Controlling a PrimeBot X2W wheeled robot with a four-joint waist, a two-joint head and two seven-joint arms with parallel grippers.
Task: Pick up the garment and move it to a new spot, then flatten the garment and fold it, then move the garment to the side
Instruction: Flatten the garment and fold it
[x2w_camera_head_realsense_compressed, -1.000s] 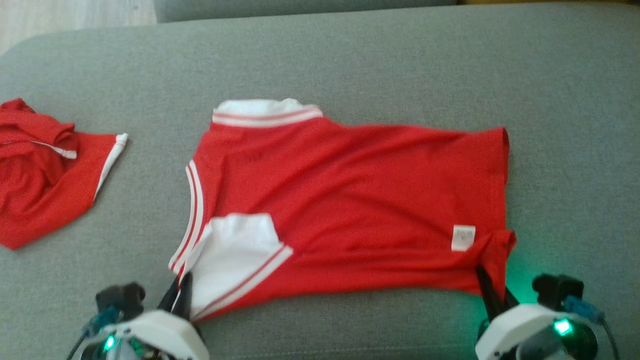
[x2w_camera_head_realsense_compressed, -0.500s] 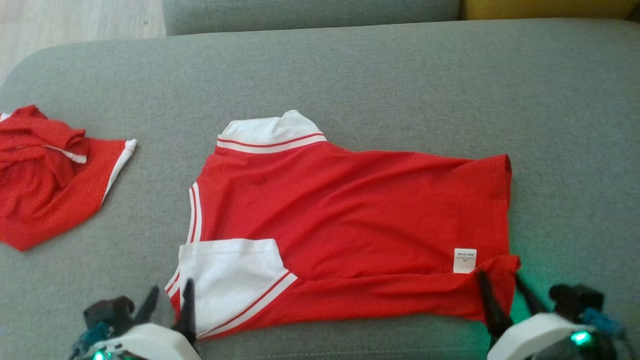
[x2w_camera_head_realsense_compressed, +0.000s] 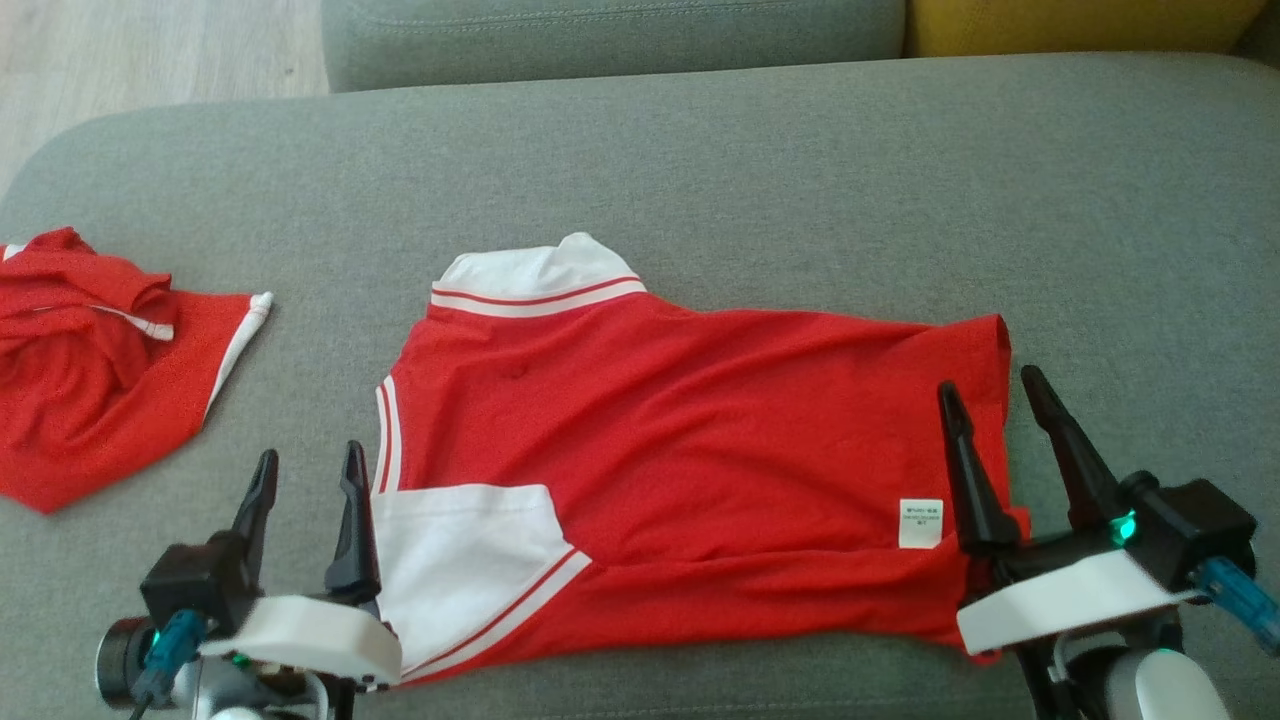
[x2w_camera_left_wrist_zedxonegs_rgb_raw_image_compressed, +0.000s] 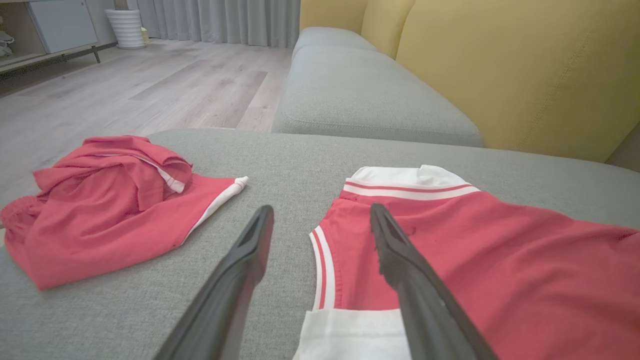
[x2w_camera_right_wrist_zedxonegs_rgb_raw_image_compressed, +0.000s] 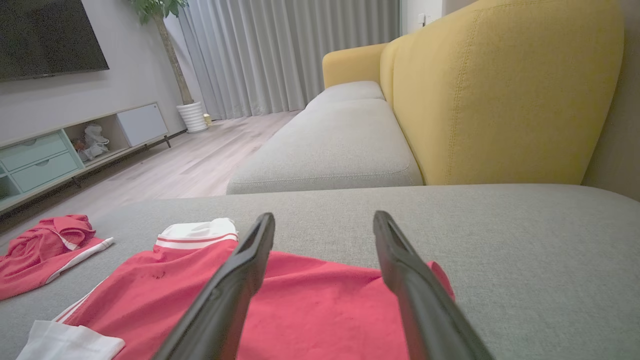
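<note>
A red garment (x2w_camera_head_realsense_compressed: 690, 450) with white striped sleeves lies spread on the grey cushion (x2w_camera_head_realsense_compressed: 700, 170), its near side folded in, its white label near the right end. It also shows in the left wrist view as the garment (x2w_camera_left_wrist_zedxonegs_rgb_raw_image_compressed: 490, 270) and in the right wrist view as the garment (x2w_camera_right_wrist_zedxonegs_rgb_raw_image_compressed: 300, 305). My left gripper (x2w_camera_head_realsense_compressed: 310, 470) stands open just left of the near white sleeve (x2w_camera_head_realsense_compressed: 460, 560), holding nothing; its fingers (x2w_camera_left_wrist_zedxonegs_rgb_raw_image_compressed: 240, 270) straddle the garment's left edge. My right gripper (x2w_camera_head_realsense_compressed: 990, 395) is open above the garment's right edge, empty, its fingers (x2w_camera_right_wrist_zedxonegs_rgb_raw_image_compressed: 400, 270) raised over the cloth.
A second red garment (x2w_camera_head_realsense_compressed: 90, 370) lies crumpled at the cushion's left end, also the crumpled garment (x2w_camera_left_wrist_zedxonegs_rgb_raw_image_compressed: 105, 200). A further grey seat (x2w_camera_left_wrist_zedxonegs_rgb_raw_image_compressed: 360, 95) and the yellow sofa back (x2w_camera_right_wrist_zedxonegs_rgb_raw_image_compressed: 490, 100) lie beyond. Wood floor (x2w_camera_left_wrist_zedxonegs_rgb_raw_image_compressed: 140, 85) runs off past the cushion's left edge.
Both grippers opened and let go of the garment's near edge, then rose up. The garment settled flat on the cushion. The camera also tilted slightly.
</note>
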